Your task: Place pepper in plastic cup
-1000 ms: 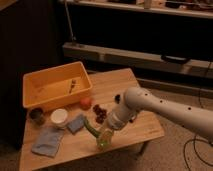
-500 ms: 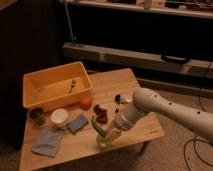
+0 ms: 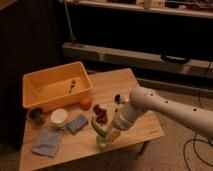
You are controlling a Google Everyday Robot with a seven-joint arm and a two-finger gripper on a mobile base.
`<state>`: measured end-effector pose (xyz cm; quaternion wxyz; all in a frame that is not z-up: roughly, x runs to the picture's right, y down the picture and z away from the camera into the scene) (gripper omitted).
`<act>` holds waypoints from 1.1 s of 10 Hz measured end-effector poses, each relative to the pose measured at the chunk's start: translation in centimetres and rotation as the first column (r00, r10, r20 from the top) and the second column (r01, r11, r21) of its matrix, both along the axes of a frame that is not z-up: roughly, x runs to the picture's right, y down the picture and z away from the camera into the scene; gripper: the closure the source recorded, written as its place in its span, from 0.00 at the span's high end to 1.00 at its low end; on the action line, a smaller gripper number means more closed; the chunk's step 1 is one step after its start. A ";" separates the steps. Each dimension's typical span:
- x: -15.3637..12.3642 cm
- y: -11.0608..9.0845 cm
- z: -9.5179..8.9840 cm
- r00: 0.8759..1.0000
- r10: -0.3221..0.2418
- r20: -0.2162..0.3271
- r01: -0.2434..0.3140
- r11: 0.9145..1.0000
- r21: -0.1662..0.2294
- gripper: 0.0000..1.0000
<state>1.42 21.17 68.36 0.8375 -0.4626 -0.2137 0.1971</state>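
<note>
The slim dark-green pepper (image 3: 97, 126) stands tilted, its lower end at the mouth of the translucent light-green plastic cup (image 3: 104, 142), its tip pointing up and left. The cup stands near the front edge of the wooden table (image 3: 135, 135). My gripper (image 3: 113, 132) comes in from the right on a white arm (image 3: 165, 107). It is right at the cup's rim, beside the pepper's lower end. Whether it touches the pepper I cannot tell.
A yellow bin (image 3: 55, 87) sits at the back left. An orange fruit (image 3: 85, 103), a dark red grape cluster (image 3: 101, 115), a white tub (image 3: 59, 117), a dark grey cup (image 3: 36, 115), a blue sponge (image 3: 77, 123) and a grey-blue cloth (image 3: 47, 141) lie left of the cup.
The arm's elbow has shifted slightly to the right. The gripper has stayed over the cup, and the pepper now shows leaning up out of it to the left.
</note>
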 end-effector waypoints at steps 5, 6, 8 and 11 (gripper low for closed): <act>-0.1 0.3 0.3 1.000 -0.017 -0.003 0.017 1.000 -0.007 0.80; -0.1 0.4 0.3 1.000 -0.017 -0.004 0.017 1.000 -0.010 0.80; 0.0 0.4 0.4 1.000 -0.017 -0.005 0.017 1.000 -0.014 0.80; 0.0 0.5 0.6 1.000 -0.011 -0.008 0.011 1.000 -0.020 0.80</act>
